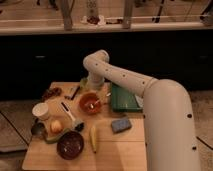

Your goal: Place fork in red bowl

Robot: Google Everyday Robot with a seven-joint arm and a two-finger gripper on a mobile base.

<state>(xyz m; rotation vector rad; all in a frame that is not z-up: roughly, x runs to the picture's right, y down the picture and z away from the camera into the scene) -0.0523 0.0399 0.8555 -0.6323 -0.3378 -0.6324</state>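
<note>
gripper (95,90) at desk's far edge, mostly hidden behind the arm, finger state cannot be told, red bowl (90,103) below, pale fork (94,105) faintly inside

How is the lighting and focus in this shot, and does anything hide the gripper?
Camera view: dim, warm light on the table, dark backdrop behind; soft throughout. A pale glint, likely the fork, shows in the red bowl. The gripper sits just above the bowl, largely hidden by the arm.
</note>
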